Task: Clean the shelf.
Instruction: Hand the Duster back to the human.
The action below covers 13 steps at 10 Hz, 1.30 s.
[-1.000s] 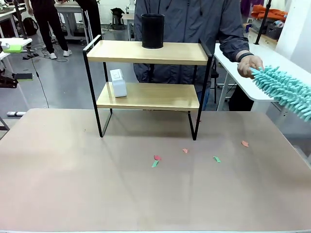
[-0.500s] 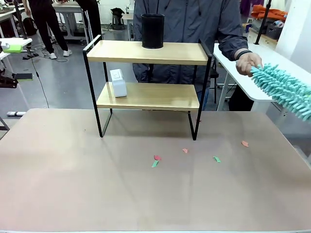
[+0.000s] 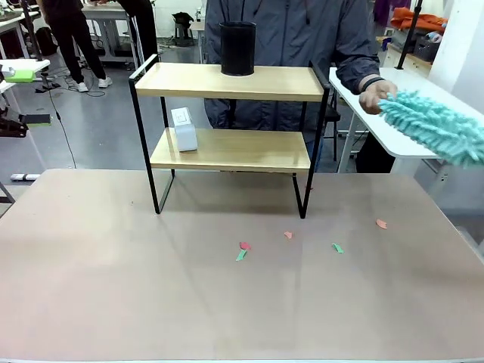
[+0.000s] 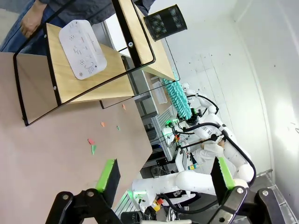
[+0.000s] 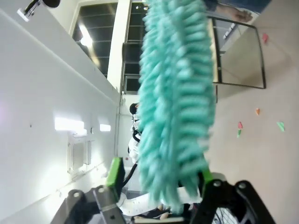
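Top board of the shelf [image 3: 227, 82]: black mesh cup [image 3: 237, 48] stands at the middle; bare board either side.
Lower board: white box [image 3: 184, 128] at its left end; the rest open.
Bench [image 3: 113, 287] front: open, only small paper scraps [image 3: 287, 243] lying flat.
Right of shelf: person's hand [image 3: 374, 97] and teal duster [image 3: 435, 126] in the way.

Shelf [image 3: 231, 82] at the table's [image 3: 113, 287] far middle, person behind it. Cup [image 3: 237, 48] on the top board, small box [image 3: 183, 128] on the lower board toward the left. Paper scraps [image 3: 242, 251] before the shelf, rightward. Duster [image 3: 435, 127] at far right, person's hand [image 3: 374, 97] at its near end.
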Each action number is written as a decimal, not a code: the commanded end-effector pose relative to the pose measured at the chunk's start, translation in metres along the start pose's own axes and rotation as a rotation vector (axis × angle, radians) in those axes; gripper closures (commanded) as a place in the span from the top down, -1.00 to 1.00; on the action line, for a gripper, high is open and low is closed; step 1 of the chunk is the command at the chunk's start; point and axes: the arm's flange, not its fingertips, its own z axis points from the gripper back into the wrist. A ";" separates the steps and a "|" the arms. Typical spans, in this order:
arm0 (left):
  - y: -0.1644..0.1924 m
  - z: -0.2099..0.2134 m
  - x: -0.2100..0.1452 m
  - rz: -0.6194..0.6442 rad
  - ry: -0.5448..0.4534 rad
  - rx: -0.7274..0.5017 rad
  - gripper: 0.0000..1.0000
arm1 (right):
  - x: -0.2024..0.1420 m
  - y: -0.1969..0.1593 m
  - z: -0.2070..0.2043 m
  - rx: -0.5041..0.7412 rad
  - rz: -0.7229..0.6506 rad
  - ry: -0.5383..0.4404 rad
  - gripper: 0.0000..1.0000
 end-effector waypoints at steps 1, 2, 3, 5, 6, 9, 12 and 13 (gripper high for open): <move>0.000 -0.002 0.002 -0.018 -0.008 -0.017 1.00 | -0.021 0.031 -0.005 0.024 0.069 0.061 1.00; 0.000 -0.002 0.002 -0.018 -0.008 -0.017 1.00 | -0.034 0.045 -0.015 0.018 0.100 0.136 1.00; 0.000 -0.002 0.002 -0.018 -0.008 -0.017 1.00 | -0.050 0.055 -0.034 -0.020 0.115 0.252 1.00; 0.000 -0.002 0.002 -0.018 -0.008 -0.017 1.00 | -0.063 0.056 -0.081 -0.059 0.111 0.408 1.00; 0.000 -0.002 0.002 -0.018 -0.008 -0.017 1.00 | -0.063 0.048 -0.112 -0.074 0.088 0.490 1.00; 0.000 -0.002 0.002 -0.018 -0.008 -0.017 1.00 | -0.069 0.049 -0.119 -0.070 0.102 0.497 1.00; 0.000 -0.002 0.002 -0.018 -0.008 -0.017 1.00 | -0.069 0.049 -0.119 -0.070 0.102 0.497 1.00; 0.000 -0.002 0.002 -0.018 -0.008 -0.017 1.00 | -0.069 0.049 -0.119 -0.070 0.102 0.497 1.00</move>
